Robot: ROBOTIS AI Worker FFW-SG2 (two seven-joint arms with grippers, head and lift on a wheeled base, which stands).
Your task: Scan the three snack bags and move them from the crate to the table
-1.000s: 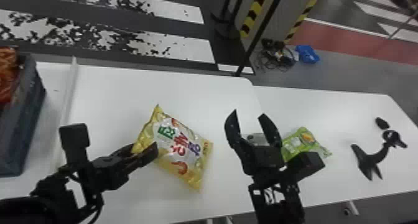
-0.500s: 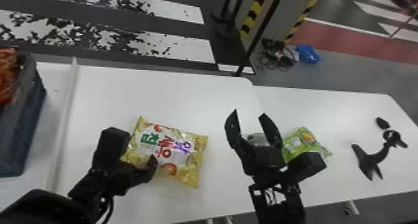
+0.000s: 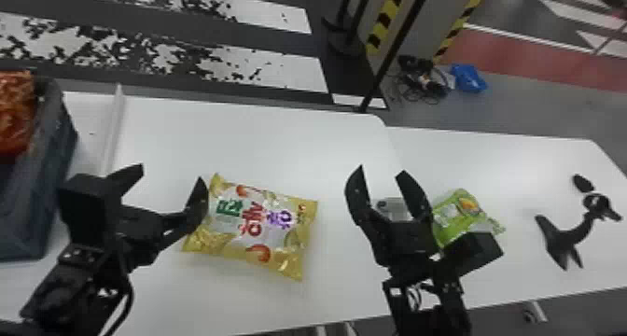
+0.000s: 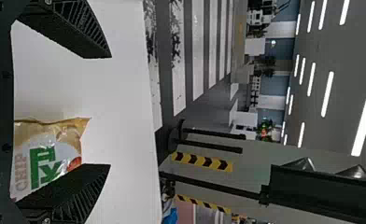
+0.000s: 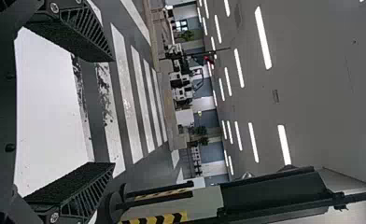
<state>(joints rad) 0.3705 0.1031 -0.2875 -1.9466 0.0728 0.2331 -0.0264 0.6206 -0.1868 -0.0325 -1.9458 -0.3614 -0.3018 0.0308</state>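
Note:
In the head view my left gripper is open above the table, just left of the yellow snack bag, which lies flat. In the left wrist view the open left gripper has the yellow bag beside one finger. My right gripper stands open and parked over the table, over a small grey device; in the right wrist view the right gripper has nothing between its fingers. A green snack bag lies behind the right arm. Red-orange snack bag sits in the crate.
A white ridge runs along the table beside the crate. A black stand is on the right-hand table. A dark pole rises beyond the tables' far edge.
My left gripper has let go of the yellow bag, opened and moved left of it. The bag has turned and settled flat. My right arm has stayed still.

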